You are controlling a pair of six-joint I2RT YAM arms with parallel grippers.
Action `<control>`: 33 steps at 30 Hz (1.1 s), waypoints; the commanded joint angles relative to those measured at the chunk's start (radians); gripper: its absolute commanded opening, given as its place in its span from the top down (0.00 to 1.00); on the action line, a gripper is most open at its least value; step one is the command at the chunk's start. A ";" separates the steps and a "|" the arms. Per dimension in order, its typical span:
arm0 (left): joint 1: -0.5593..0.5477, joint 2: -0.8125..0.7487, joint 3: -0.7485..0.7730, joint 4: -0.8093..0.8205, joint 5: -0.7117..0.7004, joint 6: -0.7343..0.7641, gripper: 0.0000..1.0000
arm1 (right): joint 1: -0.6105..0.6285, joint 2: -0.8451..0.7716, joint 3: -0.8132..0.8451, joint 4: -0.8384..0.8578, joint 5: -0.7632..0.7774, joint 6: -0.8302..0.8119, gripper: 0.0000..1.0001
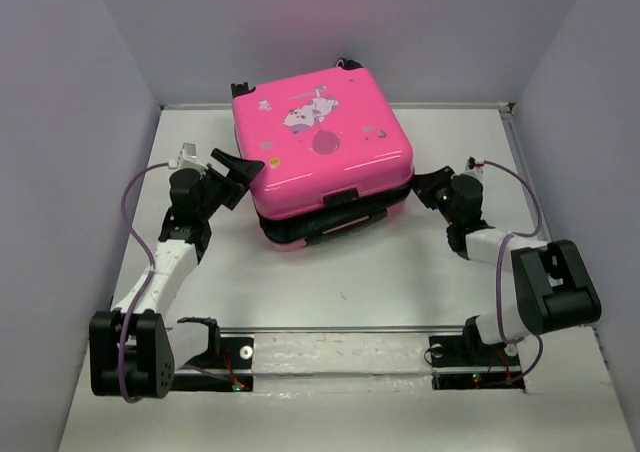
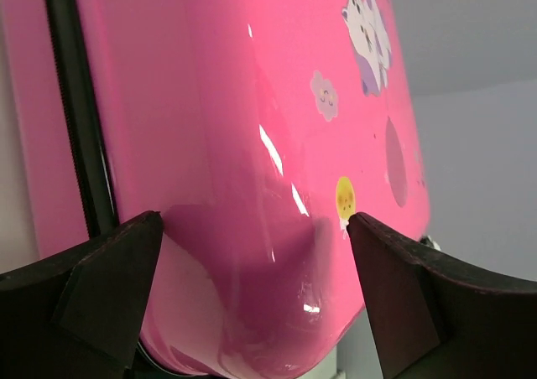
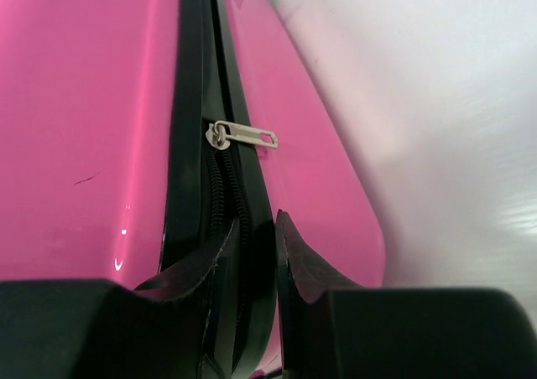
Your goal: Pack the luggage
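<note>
I'm standing at the near edge of the table [image 1: 330,292], with the two arm bases bolted side by side right in front of me. Both arms stretch out toward the luggage [image 1: 325,157], one on each side of it.

The left gripper [image 1: 243,168] is up against the left-hand corner of the case. On its wrist cam the fingers [image 2: 101,287] are spread really wide, and the rounded corner of the pink lid [image 2: 252,102] sits right in the gap between them. I honestly can't tell if either pad is touching the shell.

The right gripper [image 3: 256,224] is over at the right-hand corner and is pinched down to a narrow slit. It lines up with the black zipper band [image 3: 189,102] that runs between the two pink shells. A small silver zip pull [image 3: 243,134] lies just ahead of the fingertips, not between them, and as far as I can see the gripper is holding the case by that black band.

The luggage itself lies flat on the table, roughly centred and toward the far side, turned a bit so it's skewed to the table edges. The lid is down on the lower shell with the cartoon animal print [image 1: 305,112] facing up. There's a black fitting [image 1: 342,198] on the near edge.
</note>
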 commanded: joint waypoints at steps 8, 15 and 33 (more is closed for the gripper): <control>-0.205 0.004 0.255 0.042 0.274 -0.001 0.01 | 0.278 0.107 -0.037 0.180 -0.202 0.262 0.93; -0.208 -0.293 0.186 -0.381 -0.064 0.306 0.02 | 0.469 0.127 -0.023 0.115 -0.076 0.218 0.93; -0.762 -0.455 -0.060 -0.428 -0.757 0.185 0.28 | 0.594 -0.100 0.181 -0.415 0.075 -0.323 0.46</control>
